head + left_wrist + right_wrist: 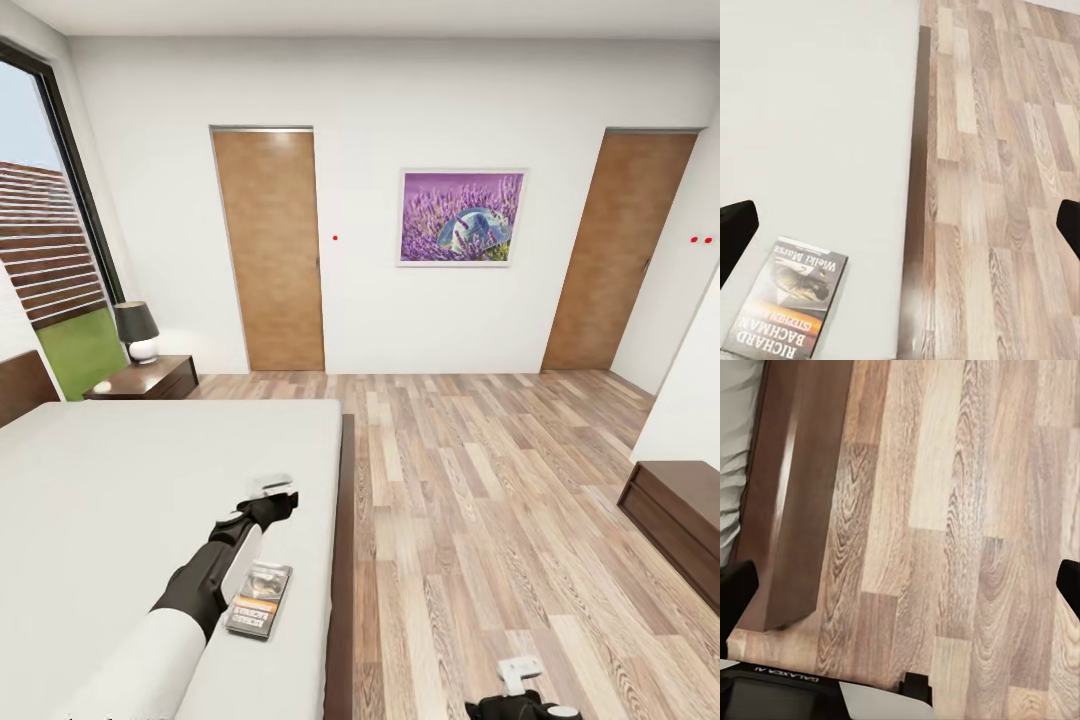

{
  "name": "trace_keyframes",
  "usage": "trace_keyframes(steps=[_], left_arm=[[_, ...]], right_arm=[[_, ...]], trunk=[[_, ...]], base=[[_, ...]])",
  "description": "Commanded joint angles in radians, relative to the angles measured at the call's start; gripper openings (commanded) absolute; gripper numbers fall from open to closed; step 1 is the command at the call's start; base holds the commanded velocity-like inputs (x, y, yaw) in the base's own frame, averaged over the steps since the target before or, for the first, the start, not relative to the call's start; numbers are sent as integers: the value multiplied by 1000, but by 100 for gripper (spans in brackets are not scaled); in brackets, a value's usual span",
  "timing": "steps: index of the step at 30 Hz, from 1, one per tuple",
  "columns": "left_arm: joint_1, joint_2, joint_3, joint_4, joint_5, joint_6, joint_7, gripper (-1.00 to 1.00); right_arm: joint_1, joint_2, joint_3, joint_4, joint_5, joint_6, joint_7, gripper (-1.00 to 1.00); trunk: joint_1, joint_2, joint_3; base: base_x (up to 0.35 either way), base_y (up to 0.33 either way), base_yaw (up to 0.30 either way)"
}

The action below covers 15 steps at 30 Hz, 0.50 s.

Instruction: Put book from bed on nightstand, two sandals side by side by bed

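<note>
Book: the book [260,600] is lying flat on the white mattress, close to the bed's floor-side edge, its orange-banded cover facing up; in the left wrist view the book [789,306] is sitting on the sheet near the wooden side rail.
Bed: the bed [120,480] is taking up the near left of the room, its dark frame edge [345,560] running alongside the plank floor [500,500].
Left pincer: the left pincer [272,497] is hovering over the mattress just beyond the book, not touching it; in the left wrist view its dark fingertips [735,229] are standing wide apart, so it is open and holding nothing.
Right pincer: the right pincer [520,672] is hanging low over the floor beside the bed; its fingertips [736,585] are spread wide in the right wrist view, empty, with the bed rail [795,510] to the left.
Nightstand: the nightstand [150,379] is standing at the head of the bed by the window [50,250], well apart from the book, and this surface is carrying a black-shaded lamp [137,331].
Room: two brown doors [270,250] are flanking a lavender picture [462,217] on the white far wall; a dark cabinet [680,520] is sitting at the right.
</note>
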Motion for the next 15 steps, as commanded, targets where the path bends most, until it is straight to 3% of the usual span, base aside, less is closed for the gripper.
trace_keyframes(steps=[1,15], left_arm=[[-3,12,-3,-7,13,3,19,100],[-3,31,-2,-39,17,2,64,100]], right_arm=[[0,-1,7,0,-10,2,-2,100],[0,-2,14,4,-7,-4,2,100]], trunk=[[1,-2,-2],[1,-2,-2]], base=[[0,0,0],[0,0,0]])
